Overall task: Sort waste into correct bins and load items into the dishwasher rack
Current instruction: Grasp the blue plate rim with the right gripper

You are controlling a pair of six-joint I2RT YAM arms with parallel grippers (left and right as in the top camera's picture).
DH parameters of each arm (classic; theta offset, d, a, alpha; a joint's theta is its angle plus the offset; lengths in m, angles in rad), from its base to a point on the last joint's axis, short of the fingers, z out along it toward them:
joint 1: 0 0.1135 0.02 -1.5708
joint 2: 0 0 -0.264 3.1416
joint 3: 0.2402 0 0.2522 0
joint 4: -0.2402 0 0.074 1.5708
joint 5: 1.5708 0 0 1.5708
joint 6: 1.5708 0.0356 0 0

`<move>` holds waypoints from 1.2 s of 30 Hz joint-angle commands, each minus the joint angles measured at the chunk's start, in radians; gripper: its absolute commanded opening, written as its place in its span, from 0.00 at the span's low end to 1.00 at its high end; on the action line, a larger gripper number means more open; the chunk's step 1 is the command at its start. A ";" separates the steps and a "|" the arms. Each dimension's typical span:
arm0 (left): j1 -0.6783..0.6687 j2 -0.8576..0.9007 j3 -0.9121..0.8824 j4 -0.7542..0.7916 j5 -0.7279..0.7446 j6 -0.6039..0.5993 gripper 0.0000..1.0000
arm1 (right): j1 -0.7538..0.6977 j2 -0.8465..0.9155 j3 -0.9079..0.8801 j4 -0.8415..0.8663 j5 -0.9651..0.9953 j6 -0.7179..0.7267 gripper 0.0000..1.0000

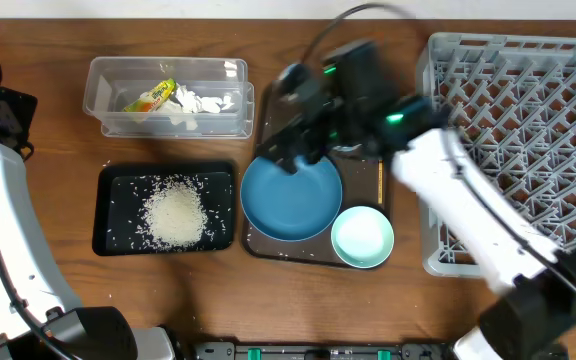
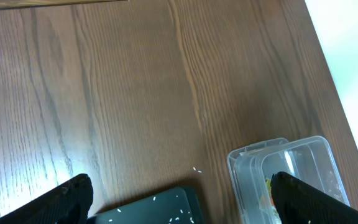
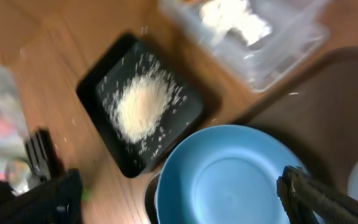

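Right gripper (image 3: 180, 180): fingers spread wide, nothing pinched; it hangs over the plate (image 3: 229, 180).
Left gripper (image 2: 180, 185): fingers just as wide, empty, over the table (image 2: 135, 81) between a corner of the black tray (image 2: 166, 208) and the clear bin (image 2: 291, 165).
Overhead only: I see the rack (image 1: 528, 110) at right, and a bowl (image 1: 362, 237) touching the plate on the brown tray (image 1: 260, 243).
Left wrist: stray grains (image 2: 196, 169) on the wood.
Right wrist only: a blurred close look at the rice (image 3: 143, 106).
Waste: wrapper (image 1: 150, 97) and tissue (image 1: 203, 103) in the clear bin; rice heaped in the black tray.
Counts: one plate, one bowl, two bins, one rack.
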 commanded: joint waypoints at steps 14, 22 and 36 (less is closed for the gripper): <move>0.002 0.000 -0.003 -0.001 -0.006 -0.001 0.93 | 0.300 0.265 0.032 0.087 0.386 -0.060 0.91; 0.002 0.000 -0.003 -0.001 -0.006 -0.001 0.93 | 0.377 0.312 0.032 -0.014 0.561 -0.025 0.89; 0.002 0.000 -0.003 -0.001 -0.006 -0.001 0.93 | 0.393 0.325 0.031 -0.257 0.509 -0.007 0.65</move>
